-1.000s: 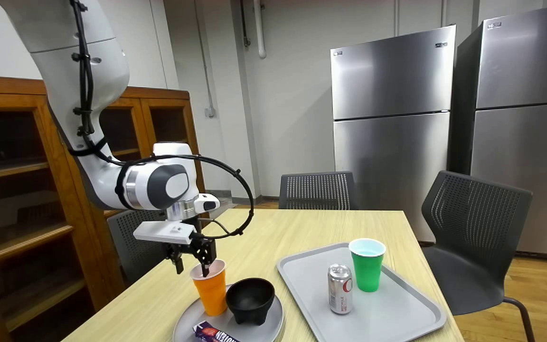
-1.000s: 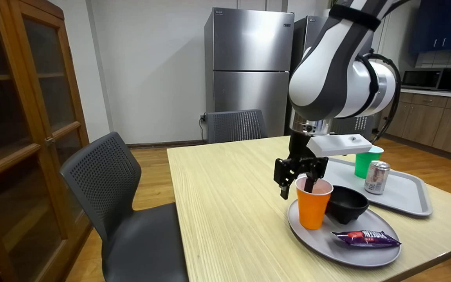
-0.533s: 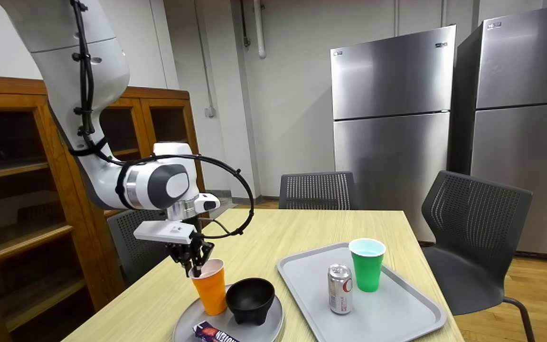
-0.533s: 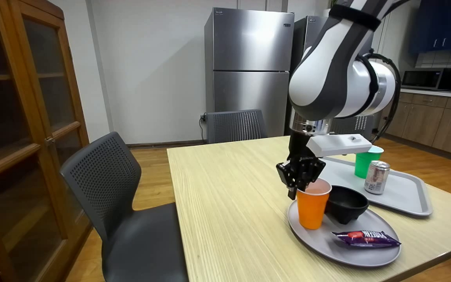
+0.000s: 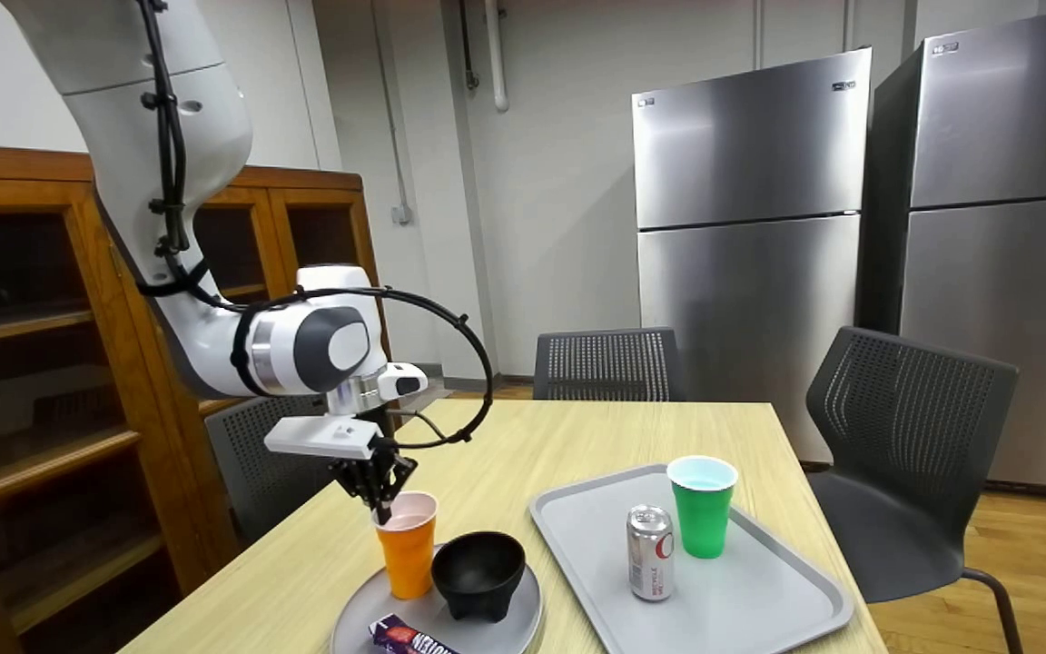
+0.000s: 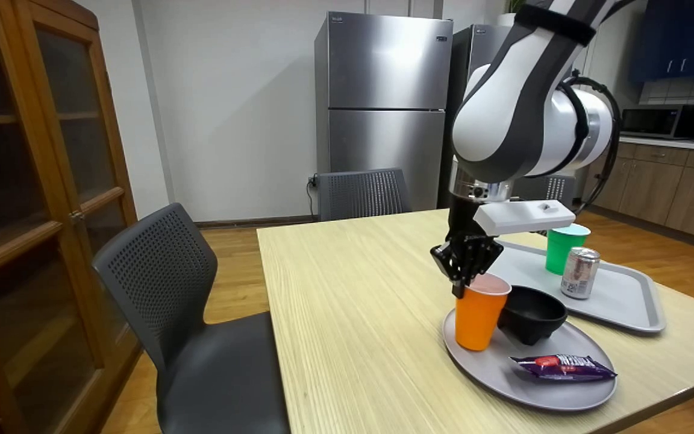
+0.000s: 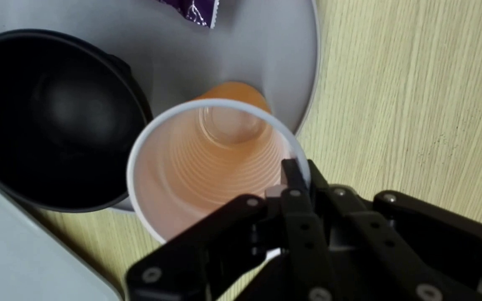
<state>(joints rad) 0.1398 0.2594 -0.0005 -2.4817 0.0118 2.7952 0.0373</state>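
My gripper (image 7: 303, 170) is shut on the rim of an orange cup (image 7: 228, 179), one finger inside the cup and one outside it. Both exterior views show the cup (image 5: 408, 559) over the left part of a round grey plate (image 6: 540, 395), leaning slightly in an exterior view (image 6: 478, 319). Whether its base touches the plate is hard to tell. A black bowl (image 5: 478, 574) stands on the plate close beside the cup. Also on the plate lies a purple snack wrapper (image 6: 564, 367). The inside of the cup looks empty in the wrist view.
A grey tray (image 5: 596, 554) lies beside the plate, holding a silver can (image 5: 650, 552) and a green cup (image 5: 703, 527). Dark chairs (image 6: 160, 289) stand round the wooden table (image 6: 347, 301). A wooden cabinet (image 5: 42, 409) and steel fridges (image 5: 750, 182) stand behind.
The gripper has gone from open, with one finger inside the cup, to shut on its rim. Over the last half second arm and cup have shifted slightly, the cup's lean changing.
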